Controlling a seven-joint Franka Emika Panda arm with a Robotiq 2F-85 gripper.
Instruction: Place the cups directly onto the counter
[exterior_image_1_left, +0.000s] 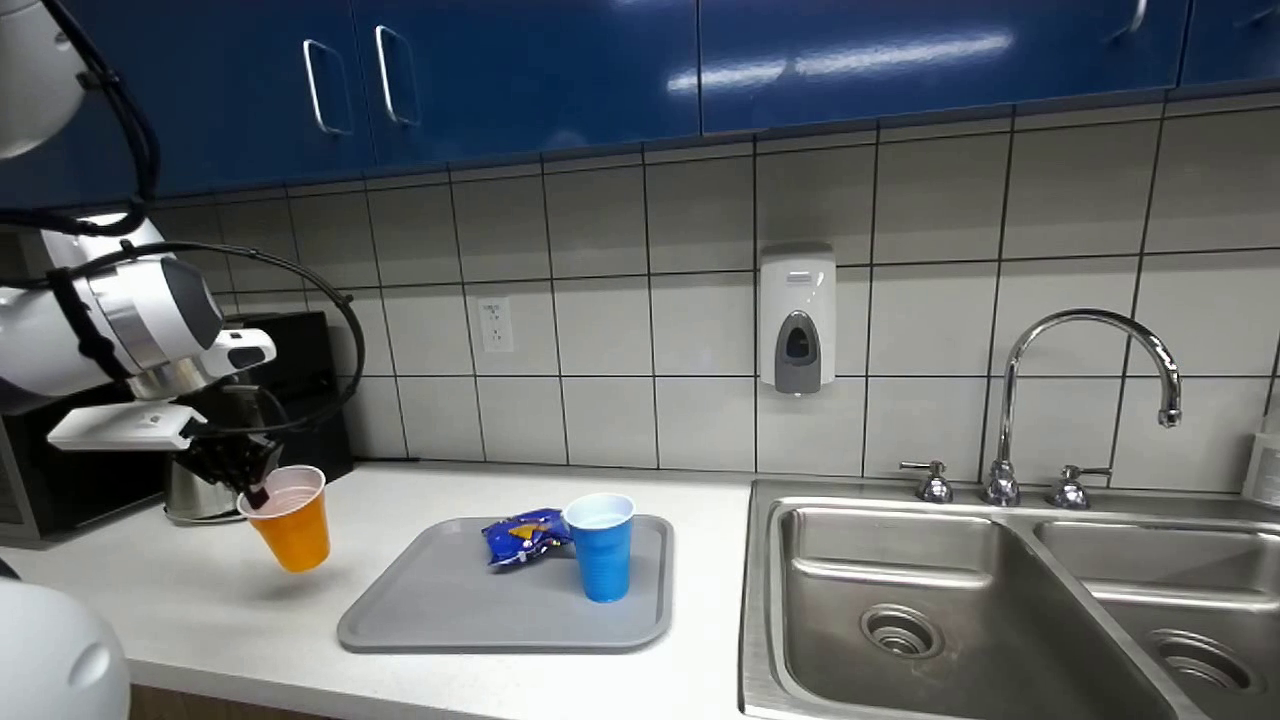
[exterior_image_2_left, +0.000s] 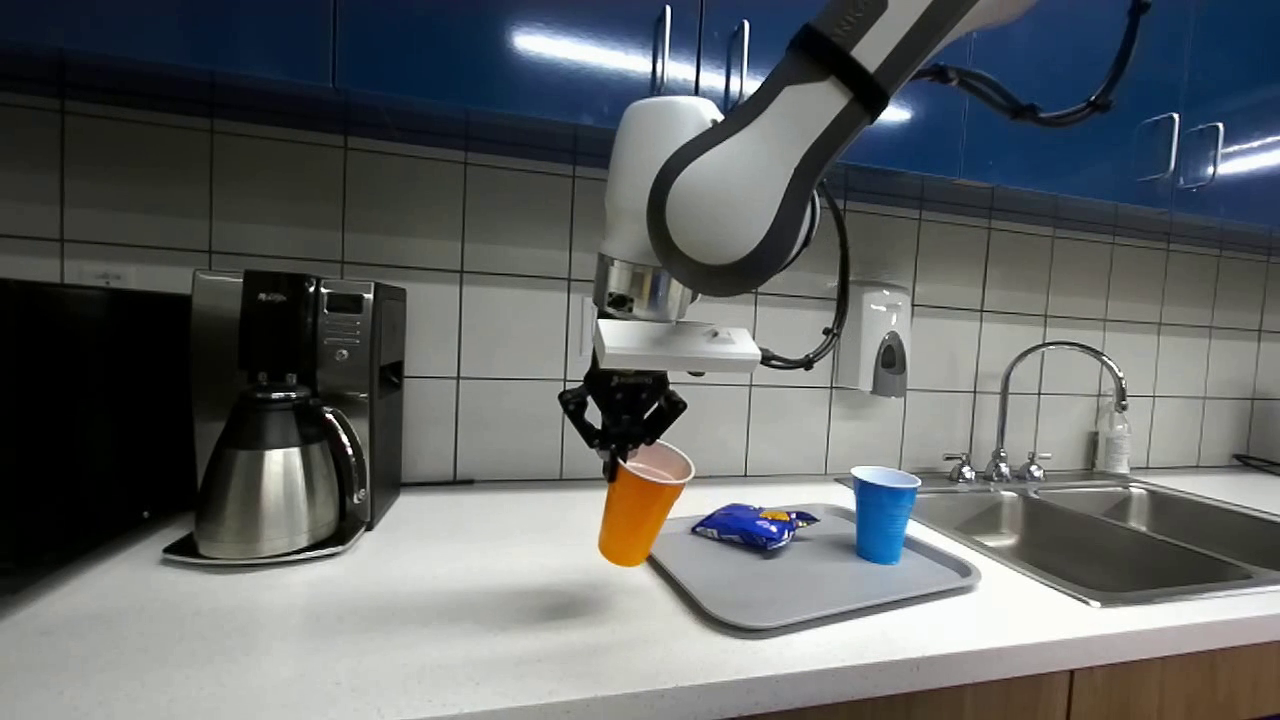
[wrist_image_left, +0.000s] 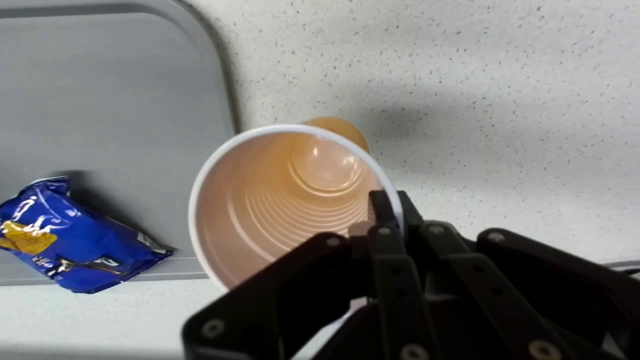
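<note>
The hand (exterior_image_2_left: 612, 463) is clenched on the rim of the orange cup (exterior_image_2_left: 637, 522); in the wrist view I see one finger (wrist_image_left: 380, 206) inside the cup wall and its partner outside. In both exterior views I hold that cup in the air over the desk (exterior_image_2_left: 400, 630), tilted, mouth up, its shadow on the surface below. Position: beside the grey tray (exterior_image_1_left: 490, 612), between it and the coffee maker (exterior_image_2_left: 345, 385), away from both the front edge of the desk and the back edge along the tiled wall (exterior_image_1_left: 605, 425). Blue cup (exterior_image_1_left: 603, 553): upright on the tray, at the end toward the sink (exterior_image_1_left: 757, 600), so the tray lies between it and the desk. Blue printed packet (exterior_image_1_left: 525, 537): on the tray near that cup, lying toward the back edge of the desk. Tray: flat on the desk, one side roughly in line with the front edge. Sink: set into the desk past the tray, its chrome faucet (exterior_image_1_left: 1005, 420) rising near the back edge.
</note>
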